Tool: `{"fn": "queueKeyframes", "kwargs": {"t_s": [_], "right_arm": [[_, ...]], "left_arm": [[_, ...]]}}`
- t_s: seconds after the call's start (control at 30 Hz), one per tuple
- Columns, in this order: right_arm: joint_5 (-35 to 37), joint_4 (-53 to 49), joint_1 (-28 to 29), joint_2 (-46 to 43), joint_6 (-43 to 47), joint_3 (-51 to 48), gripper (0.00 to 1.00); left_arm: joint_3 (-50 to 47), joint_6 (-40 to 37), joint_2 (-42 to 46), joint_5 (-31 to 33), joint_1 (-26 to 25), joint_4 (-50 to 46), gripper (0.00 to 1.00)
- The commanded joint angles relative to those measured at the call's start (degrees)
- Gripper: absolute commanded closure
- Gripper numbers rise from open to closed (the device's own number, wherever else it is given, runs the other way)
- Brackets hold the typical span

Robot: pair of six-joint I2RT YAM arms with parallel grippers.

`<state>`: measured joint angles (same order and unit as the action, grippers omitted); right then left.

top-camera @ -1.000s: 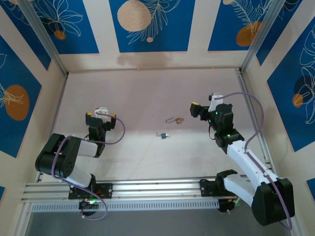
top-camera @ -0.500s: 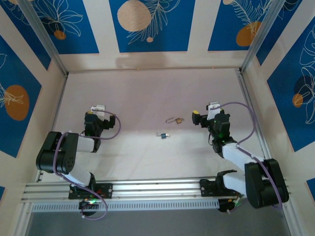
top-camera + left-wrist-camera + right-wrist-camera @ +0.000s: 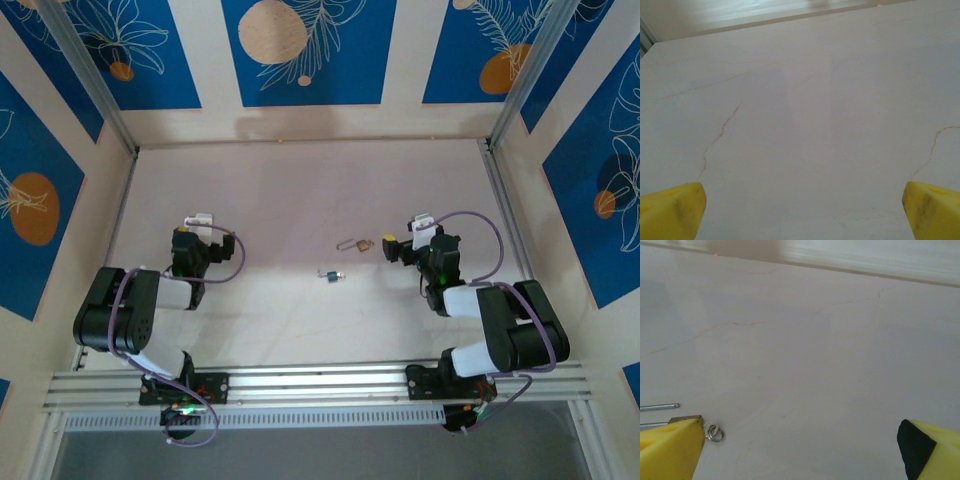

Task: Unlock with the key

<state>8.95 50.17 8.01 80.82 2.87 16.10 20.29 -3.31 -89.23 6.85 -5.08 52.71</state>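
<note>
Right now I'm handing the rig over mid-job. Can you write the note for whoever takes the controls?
Left gripper: open, empty, over bare table on the left side.
Right gripper: open, empty, low over the table, one fingertip right beside the padlock.
Small blue padlock: flat on the table between the arms, apart from the brass one and nearer the bases.
Done: nothing gripped; the key is in the brass padlock, which is already open.
Left: nothing more to unlock on the brass padlock.
</note>
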Motion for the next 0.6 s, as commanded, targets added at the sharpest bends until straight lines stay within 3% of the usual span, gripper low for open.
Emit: {"fn": "queueKeyframes", "kwargs": {"t_s": [0.0,0.1,0.17,0.2,0.3,0.37,0.57], "right_arm": [[-1.0,2.6,-1.8,0.6,-2.0,1.3,0.01],[1.2,15.9,-4.5,8.6,-6.2,-0.6,0.01],[1.8,4.0,-4.3,4.8,-6.1,2.3,0.01],[-1.9,4.0,-4.8,6.2,-5.0,3.4,0.01],[-2.5,-2.6,-6.5,6.2,-7.1,6.9,0.01],[-5.7,-4.7,-8.3,6.4,-8.7,8.1,0.01],[-5.8,-4.4,-8.6,6.6,-8.7,8.2,0.01]], "left_arm": [[0.9,0.7,-0.3,-1.0,0.6,1.4,0.00],[0.9,0.7,-0.3,-1.0,0.6,1.4,0.00],[0.9,0.7,-0.3,-1.1,0.6,1.4,0.00],[0.8,0.7,-0.3,-1.1,0.6,1.4,0.00],[0.9,0.7,-0.3,-1.1,0.6,1.4,0.00],[0.9,0.7,-0.3,-1.1,0.6,1.4,0.00],[0.9,0.7,-0.3,-1.1,0.6,1.5,0.00]]}}
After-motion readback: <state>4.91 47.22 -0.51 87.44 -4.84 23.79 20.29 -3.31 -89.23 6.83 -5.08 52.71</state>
